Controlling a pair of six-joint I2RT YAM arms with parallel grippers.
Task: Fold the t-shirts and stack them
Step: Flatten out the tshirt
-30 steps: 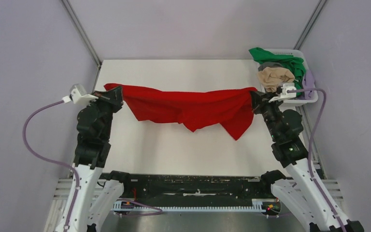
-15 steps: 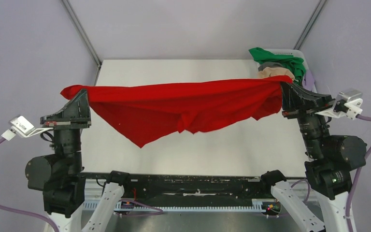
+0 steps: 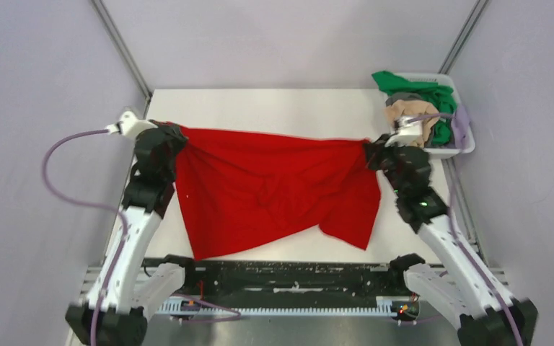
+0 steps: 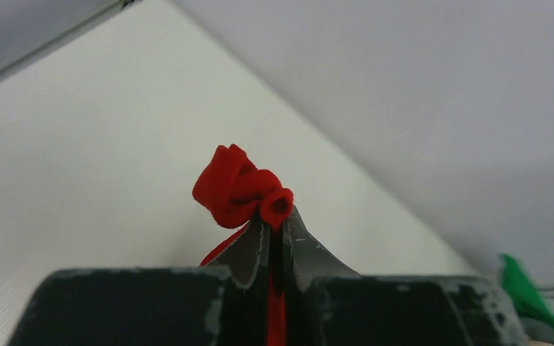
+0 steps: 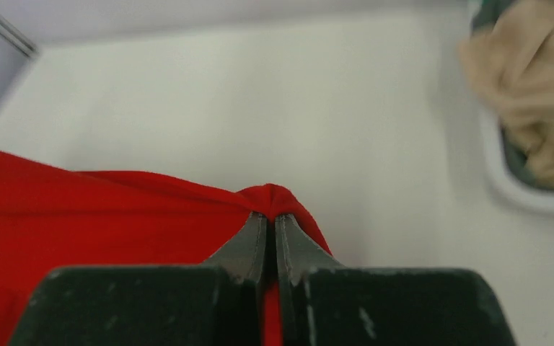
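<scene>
The large red t-shirt (image 3: pixel 274 187) is stretched between my two grippers across the middle of the white table (image 3: pixel 274 108), its lower part spread toward the near edge. My left gripper (image 3: pixel 174 138) is shut on its left corner; a bunched red tip (image 4: pixel 239 189) sticks out past the jaws (image 4: pixel 277 216). My right gripper (image 3: pixel 370 151) is shut on the right corner (image 5: pixel 273 196), red cloth pinched between the jaws (image 5: pixel 270 220). Green (image 3: pixel 433 97), beige (image 3: pixel 407 112), grey and lavender (image 3: pixel 462 119) shirts lie in the basket.
The white slatted basket (image 3: pixel 456 150) stands at the table's far right corner, just beyond my right gripper; its rim shows in the right wrist view (image 5: pixel 526 194). Grey walls and metal frame posts (image 3: pixel 119 47) enclose the table.
Both grippers, which held the red shirt high and wide apart half a second ago, have come down and forward; the shirt now lies spread over the table toward the near edge.
</scene>
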